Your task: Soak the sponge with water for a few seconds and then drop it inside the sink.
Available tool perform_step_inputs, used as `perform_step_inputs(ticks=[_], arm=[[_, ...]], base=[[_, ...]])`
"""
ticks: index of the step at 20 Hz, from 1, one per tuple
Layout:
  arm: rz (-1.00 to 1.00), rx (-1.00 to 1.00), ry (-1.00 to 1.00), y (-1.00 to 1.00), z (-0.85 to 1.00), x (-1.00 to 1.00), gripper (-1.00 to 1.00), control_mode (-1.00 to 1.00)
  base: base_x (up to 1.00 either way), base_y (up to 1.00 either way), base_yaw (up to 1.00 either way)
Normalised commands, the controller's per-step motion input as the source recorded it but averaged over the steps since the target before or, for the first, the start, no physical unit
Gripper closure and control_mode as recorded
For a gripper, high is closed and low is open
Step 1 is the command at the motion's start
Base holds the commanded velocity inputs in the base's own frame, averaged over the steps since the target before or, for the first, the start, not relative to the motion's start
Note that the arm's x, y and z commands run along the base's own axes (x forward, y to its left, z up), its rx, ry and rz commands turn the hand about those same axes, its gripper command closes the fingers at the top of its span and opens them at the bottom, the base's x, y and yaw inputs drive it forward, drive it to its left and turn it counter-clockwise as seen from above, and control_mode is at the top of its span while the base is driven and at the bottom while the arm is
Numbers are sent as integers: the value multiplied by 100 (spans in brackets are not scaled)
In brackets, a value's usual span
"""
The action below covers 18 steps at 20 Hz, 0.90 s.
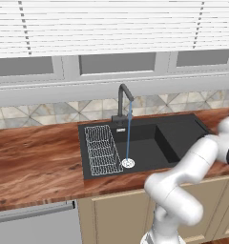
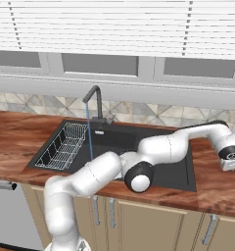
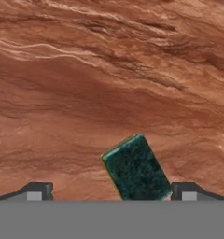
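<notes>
gripper (image 3: 111,191) – jaws wide apart, holding nothing, poised above the sponge (image 3: 136,168) | sponge – green side up, skewed on the wooden counter (image 3: 109,70), right of the sink (image 1: 178,127) | water (image 1: 128,131) running | risk – closing on the skewed sponge could pinch a corner and twist it free

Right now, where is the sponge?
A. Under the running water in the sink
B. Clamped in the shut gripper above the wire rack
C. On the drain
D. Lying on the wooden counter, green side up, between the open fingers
D: the hand view shows the sponge flat on the wooden counter, green side up, with the gripper open around it and not yet touching it.
</notes>
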Motion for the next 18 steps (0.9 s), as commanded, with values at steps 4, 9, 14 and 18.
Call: perform_step_inputs(ticks=[4,9,14,18], arm=[[3,1,2,-48,0,27,-100,-100],[4,7,3,-42,0,18,-100,-100],[4,10,7,-36,0,1,-100,-100],[3,11,9,-33,0,0,-100,-100]], base=[[0,0,0],[0,0,0],[0,0,0],[0,0,0]])
